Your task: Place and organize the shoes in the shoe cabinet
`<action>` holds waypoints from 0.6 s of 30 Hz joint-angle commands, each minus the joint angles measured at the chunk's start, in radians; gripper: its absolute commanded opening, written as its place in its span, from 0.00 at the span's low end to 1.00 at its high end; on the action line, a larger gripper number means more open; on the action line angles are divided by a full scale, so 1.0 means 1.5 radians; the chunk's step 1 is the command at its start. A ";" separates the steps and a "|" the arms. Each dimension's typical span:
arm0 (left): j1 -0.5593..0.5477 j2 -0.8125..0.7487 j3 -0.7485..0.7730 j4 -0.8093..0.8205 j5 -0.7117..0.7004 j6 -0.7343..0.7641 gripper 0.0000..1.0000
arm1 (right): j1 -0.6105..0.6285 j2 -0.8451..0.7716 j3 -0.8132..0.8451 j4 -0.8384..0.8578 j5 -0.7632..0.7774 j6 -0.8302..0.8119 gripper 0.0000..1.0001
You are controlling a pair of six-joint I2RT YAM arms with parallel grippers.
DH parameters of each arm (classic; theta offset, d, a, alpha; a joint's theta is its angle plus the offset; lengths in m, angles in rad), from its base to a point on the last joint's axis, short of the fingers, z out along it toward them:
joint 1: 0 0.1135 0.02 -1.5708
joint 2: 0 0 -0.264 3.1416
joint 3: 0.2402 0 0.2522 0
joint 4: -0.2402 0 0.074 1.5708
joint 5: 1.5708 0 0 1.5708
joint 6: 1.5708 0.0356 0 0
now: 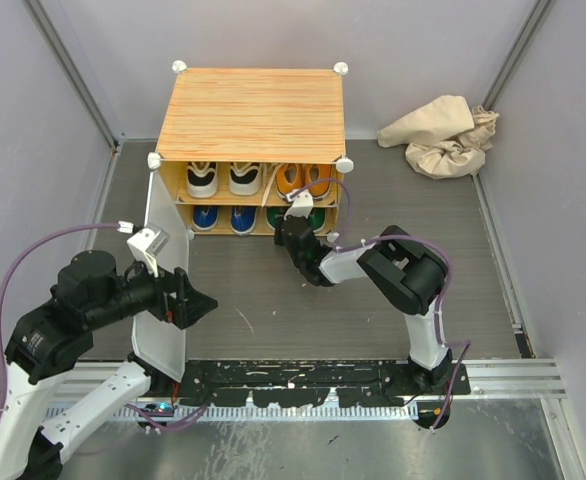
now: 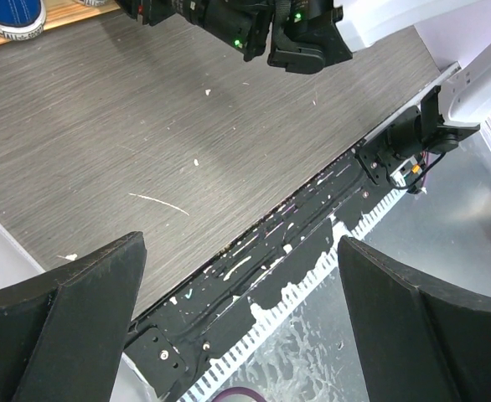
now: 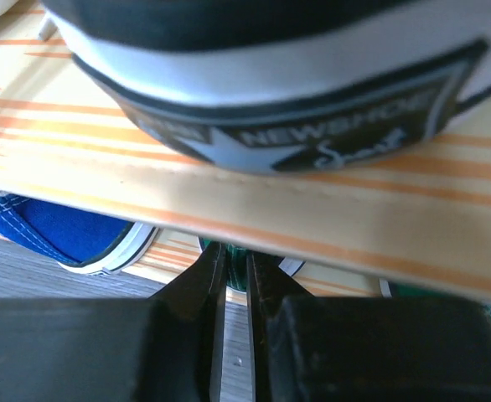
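At the far centre of the table stands the shoe cabinet (image 1: 256, 112), its white door (image 1: 165, 290) swung out twd the left arm. We count 8 shoes inside, i.e. 4 pairs. Upper shelf: white-and-black pair (image 1: 202, 180) on the left, orange pair (image 1: 318, 180) on the right. Lower shelf: blue pair (image 1: 205, 218) left, green pair (image 1: 317, 218) right, partly hidden by the right arm. Also 1 cabinet, 1 door, 1 beige cloth bundle (image 1: 443, 135) at the right rear.

Right gripper (image 3: 234, 260) sits at the cabinet's open front by the shelf edge, fingers pinched on the edge of a green shoe on the lower shelf. Left gripper (image 2: 239, 243) is spread wide & empty, just beside the door.

We judge the sneakers light, w/ soft canvas uppers and stiffer, grippy rubber soles. They're best pinched across the heel collar or sidewall, not the laces. The door looks a thin stiff panel; we'd push its flat face or take its free edge.
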 commanded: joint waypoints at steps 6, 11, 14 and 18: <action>0.001 -0.006 0.007 0.012 -0.011 0.013 0.98 | -0.004 -0.076 -0.018 -0.010 -0.050 0.053 0.57; 0.001 0.012 0.045 0.010 -0.013 0.019 0.98 | 0.037 -0.164 -0.059 -0.060 -0.034 0.025 0.68; 0.000 0.022 0.075 0.019 -0.011 0.014 0.98 | 0.085 -0.234 -0.086 -0.112 0.018 0.001 0.74; 0.000 0.046 0.128 0.021 -0.018 0.013 0.98 | 0.150 -0.336 -0.114 -0.224 0.094 -0.020 0.84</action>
